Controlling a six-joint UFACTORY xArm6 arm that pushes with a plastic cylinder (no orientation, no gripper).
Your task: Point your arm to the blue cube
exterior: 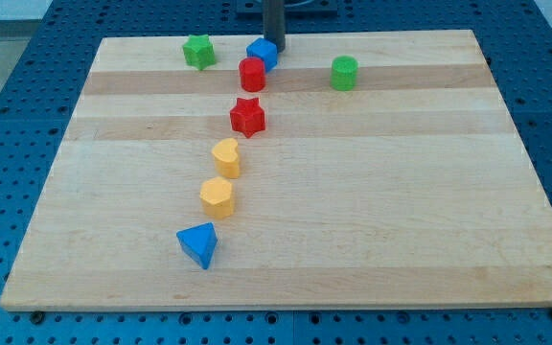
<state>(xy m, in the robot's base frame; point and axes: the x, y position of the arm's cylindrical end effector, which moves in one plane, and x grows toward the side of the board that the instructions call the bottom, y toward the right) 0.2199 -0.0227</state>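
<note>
The blue cube (pixel 261 53) sits near the view's top edge of the wooden board, touching the red cylinder (pixel 251 74) just below it. My tip (pixel 274 45) is at the cube's right side, right against it or nearly so. The rod rises straight up out of the view's top.
A green star (pixel 197 51) lies left of the blue cube and a green cylinder (pixel 344 73) to the right. A red star (pixel 247 116), a yellow heart (pixel 226 157), a yellow hexagon (pixel 217 196) and a blue triangle (pixel 199 244) run down the board (pixel 401 211).
</note>
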